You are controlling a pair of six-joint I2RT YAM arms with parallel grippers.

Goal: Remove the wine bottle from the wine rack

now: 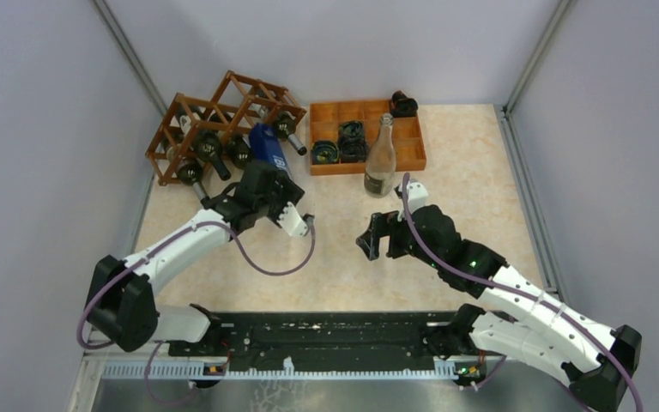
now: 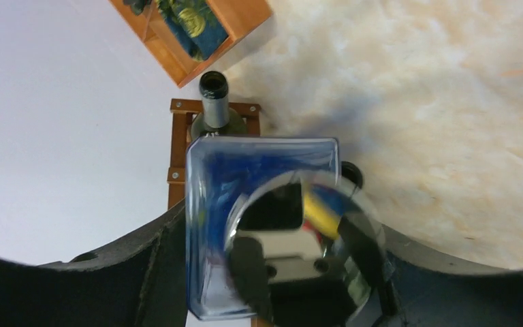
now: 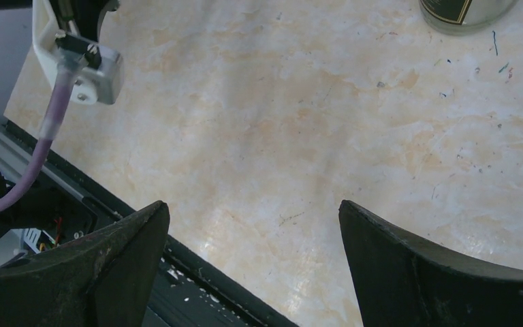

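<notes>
The reddish-brown lattice wine rack [image 1: 214,112] stands at the back left, with several dark bottles [image 1: 209,151] lying in its cells. My left gripper [image 1: 262,178] is shut on a blue square-sided wine bottle [image 1: 268,144] at the rack's front right corner. In the left wrist view the blue bottle [image 2: 259,170] fills the space between my fingers [image 2: 156,272], its shiny top towards the camera. Behind it are rack slats [image 2: 176,146] and a dark bottle neck [image 2: 213,95]. I cannot tell if the blue bottle still touches the rack. My right gripper [image 1: 377,236] is open and empty over the table [image 3: 250,211].
A clear glass bottle [image 1: 380,159] stands upright in front of the flat orange compartment tray [image 1: 412,156], which holds dark bundles. The clear bottle's base shows in the right wrist view [image 3: 466,13]. Grey walls close in both sides. A black rail [image 1: 326,343] runs along the near edge.
</notes>
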